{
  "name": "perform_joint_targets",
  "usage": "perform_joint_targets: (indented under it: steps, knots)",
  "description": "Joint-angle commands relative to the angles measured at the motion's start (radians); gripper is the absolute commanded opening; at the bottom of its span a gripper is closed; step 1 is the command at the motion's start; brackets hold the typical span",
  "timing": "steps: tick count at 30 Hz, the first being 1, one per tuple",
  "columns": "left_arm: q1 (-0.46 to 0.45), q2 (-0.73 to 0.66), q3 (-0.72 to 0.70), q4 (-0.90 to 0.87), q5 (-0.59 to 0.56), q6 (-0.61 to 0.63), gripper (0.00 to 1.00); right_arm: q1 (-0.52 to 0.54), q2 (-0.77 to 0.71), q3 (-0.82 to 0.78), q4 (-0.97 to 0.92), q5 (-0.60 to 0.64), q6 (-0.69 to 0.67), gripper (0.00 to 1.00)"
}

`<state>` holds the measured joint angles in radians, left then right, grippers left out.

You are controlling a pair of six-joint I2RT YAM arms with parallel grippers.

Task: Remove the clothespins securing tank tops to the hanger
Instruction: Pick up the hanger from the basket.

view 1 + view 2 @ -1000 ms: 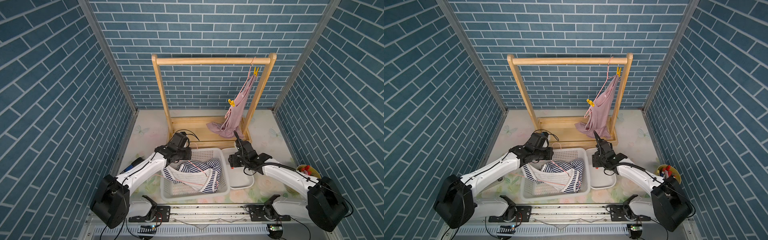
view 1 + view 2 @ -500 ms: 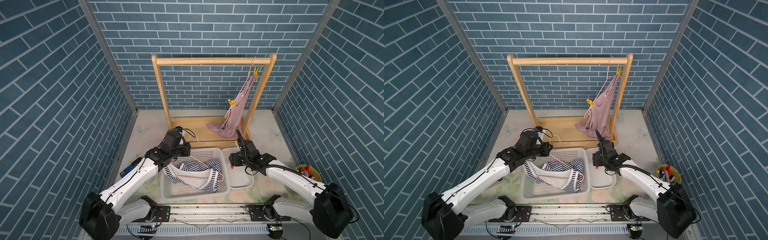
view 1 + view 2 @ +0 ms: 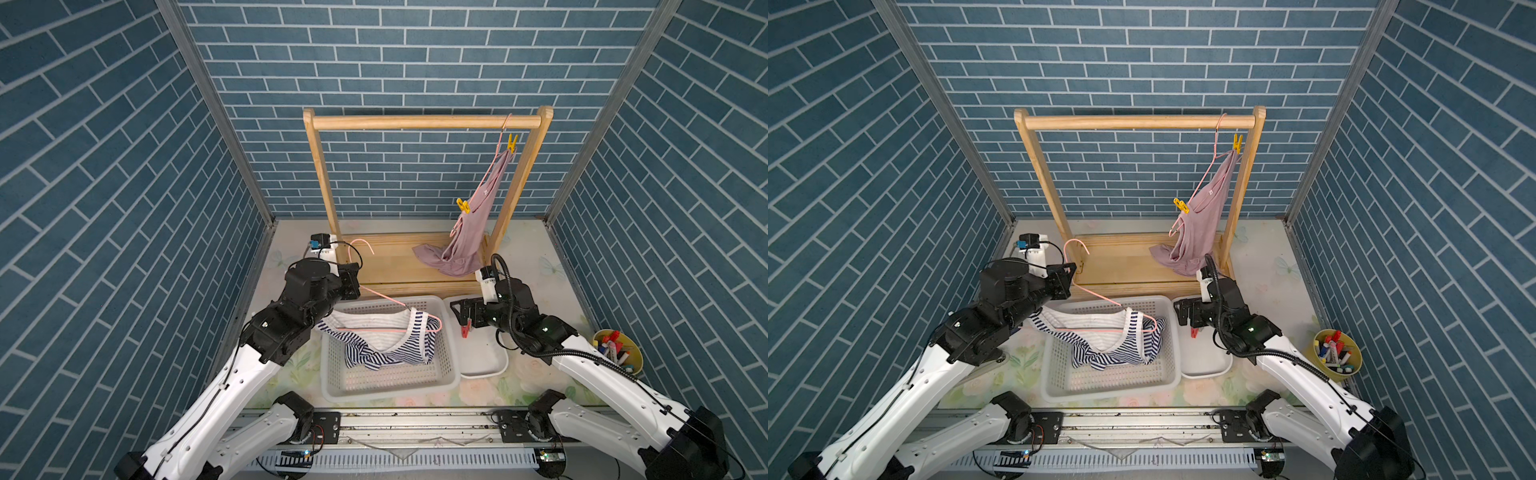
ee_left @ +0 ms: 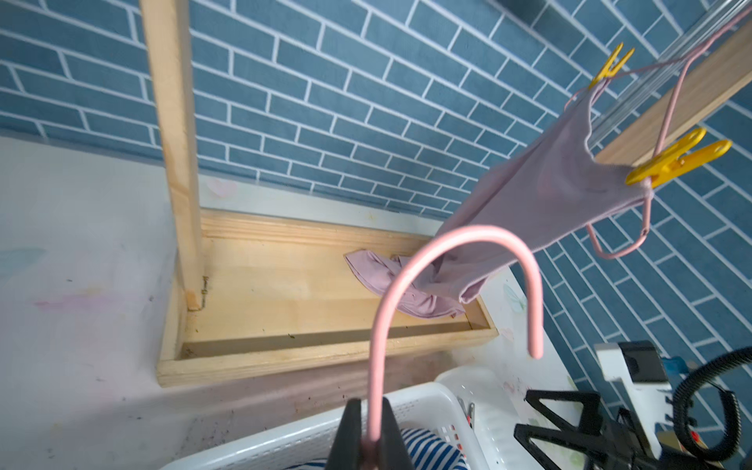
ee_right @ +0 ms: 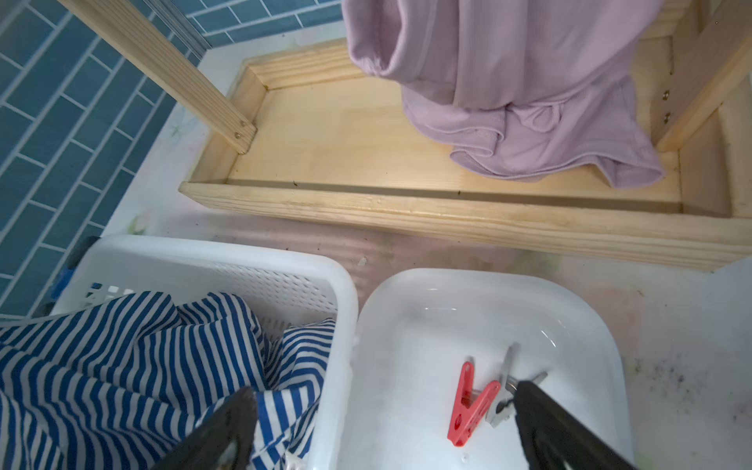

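Note:
My left gripper (image 3: 351, 282) (image 4: 370, 407) is shut on the neck of a pink wire hanger (image 3: 382, 297) (image 4: 407, 260). The navy-and-white striped tank top (image 3: 386, 345) (image 5: 122, 358) drapes from that hanger into the white basket (image 3: 390, 388). My right gripper (image 3: 467, 311) (image 5: 384, 390) stands open and holds nothing, just over the white tray (image 3: 484, 361). In the tray lie a red clothespin (image 3: 464, 330) (image 5: 468, 407) and a grey one (image 5: 506, 374). The pink tank top (image 3: 473, 224) (image 4: 529, 195) hangs from a second hanger on the rack, pinned by two yellow clothespins (image 3: 512, 142) (image 3: 462, 205).
The wooden rack (image 3: 415, 121) stands at the back, and the pink top's hem rests on its base. A yellow cup of markers (image 3: 617, 361) sits at the right edge. Blue brick walls close in on three sides.
My right gripper has opened wide and the red clothespin now lies loose in the tray. My left arm has lifted the hanger, pulling the striped top up from the basket.

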<state>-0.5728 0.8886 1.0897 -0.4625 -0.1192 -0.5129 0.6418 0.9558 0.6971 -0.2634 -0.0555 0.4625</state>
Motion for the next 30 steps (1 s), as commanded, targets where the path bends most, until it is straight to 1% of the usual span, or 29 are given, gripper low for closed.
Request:
perform_joint_targets:
  steps: [1, 5, 7, 10, 14, 17, 20, 23, 27, 28, 30]
  knots:
    - [0.000, 0.002, 0.076, -0.043, -0.122, 0.075, 0.00, 0.047, -0.034, 0.031, 0.053, 0.031, -0.040, 0.99]
    - [-0.001, 0.035, 0.160, -0.051, -0.191, 0.129, 0.00, 0.159, -0.060, 0.036, 0.108, 0.087, -0.115, 0.99]
    - [-0.005, 0.051, 0.200, -0.050, -0.225, 0.153, 0.00, 0.200, -0.075, 0.029, 0.159, 0.086, -0.145, 0.99]
    - [-0.007, 0.086, 0.258, -0.050, -0.244, 0.198, 0.00, 0.216, -0.091, 0.018, 0.232, 0.069, -0.170, 0.99]
    - [-0.016, 0.133, 0.324, -0.046, -0.251, 0.221, 0.00, 0.234, -0.094, 0.031, 0.272, 0.052, -0.197, 0.99]
    - [-0.027, 0.150, 0.347, -0.025, -0.255, 0.222, 0.00, 0.258, -0.098, 0.038, 0.312, 0.092, -0.192, 0.99]
    - [-0.042, 0.161, 0.357, 0.000, -0.263, 0.215, 0.00, 0.296, -0.090, 0.058, 0.341, 0.158, -0.181, 0.99]
    - [-0.047, 0.155, 0.342, 0.046, -0.247, 0.187, 0.00, 0.365, -0.061, 0.081, 0.374, 0.221, -0.224, 0.99]
    - [-0.054, 0.150, 0.346, 0.065, -0.248, 0.194, 0.00, 0.513, -0.003, 0.112, 0.392, 0.436, -0.351, 0.99]
    - [-0.055, 0.148, 0.348, 0.067, -0.250, 0.198, 0.00, 0.540, 0.009, 0.118, 0.397, 0.480, -0.369, 0.99]
    - [-0.059, 0.144, 0.347, 0.072, -0.256, 0.198, 0.00, 0.571, 0.027, 0.131, 0.403, 0.528, -0.380, 0.97]
